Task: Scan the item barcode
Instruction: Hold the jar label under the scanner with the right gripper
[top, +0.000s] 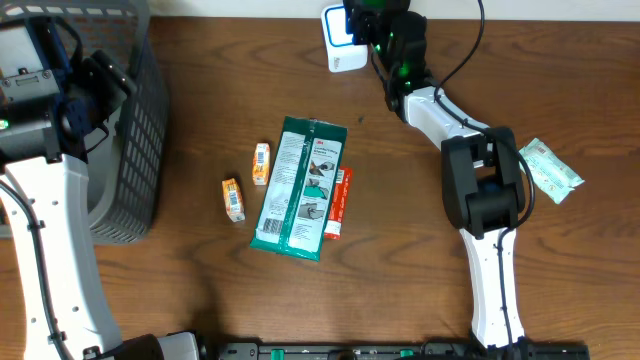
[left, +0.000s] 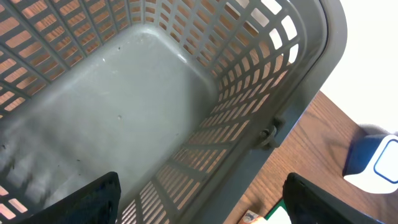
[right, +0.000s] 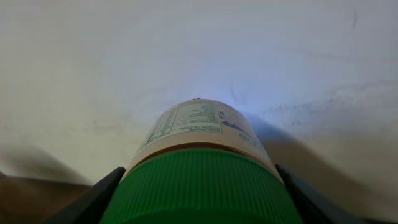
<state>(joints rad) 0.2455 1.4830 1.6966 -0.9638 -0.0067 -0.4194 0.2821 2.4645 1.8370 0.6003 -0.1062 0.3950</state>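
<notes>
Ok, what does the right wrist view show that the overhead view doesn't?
Only the right wrist view: a bottle with a green ribbed cap and printed label, facing a white surface. Only the overhead view: the grey slatted plastic basket, the flat green wipes pack, two small orange cartons and the white scanner. Both: the right gripper, though overhead doesn't clearly show what it holds.

Red "3M" logo legible on the green-and-white packet; printed panel on the label of the green-capped bottle too small to read.
</notes>
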